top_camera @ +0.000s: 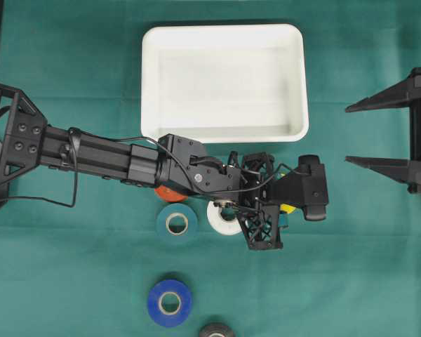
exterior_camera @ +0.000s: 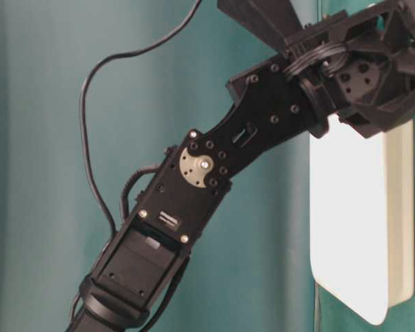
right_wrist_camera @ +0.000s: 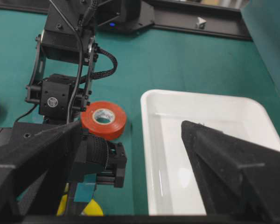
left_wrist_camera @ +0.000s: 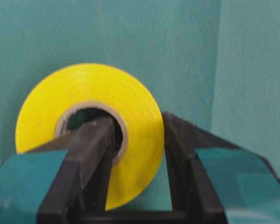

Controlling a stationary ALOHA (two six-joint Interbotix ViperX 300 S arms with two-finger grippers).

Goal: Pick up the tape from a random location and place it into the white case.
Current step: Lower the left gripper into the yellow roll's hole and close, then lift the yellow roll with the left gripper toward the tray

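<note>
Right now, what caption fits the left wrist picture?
Left gripper pinching the yellow tape roll, one finger through its core.

Even, bright light fell from above; the shallow white plastic tray (top_camera: 224,42) glared, washed out at table level, and the left wrist close-up was soft.

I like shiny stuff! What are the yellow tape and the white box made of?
The yellow tape looks like smooth plastic tape wound on a pale, maybe cardboard, core; faint ring lines show its layers. The left hand grips its wall. The white case looks like glossy hard plastic, since light glints off it.
</note>
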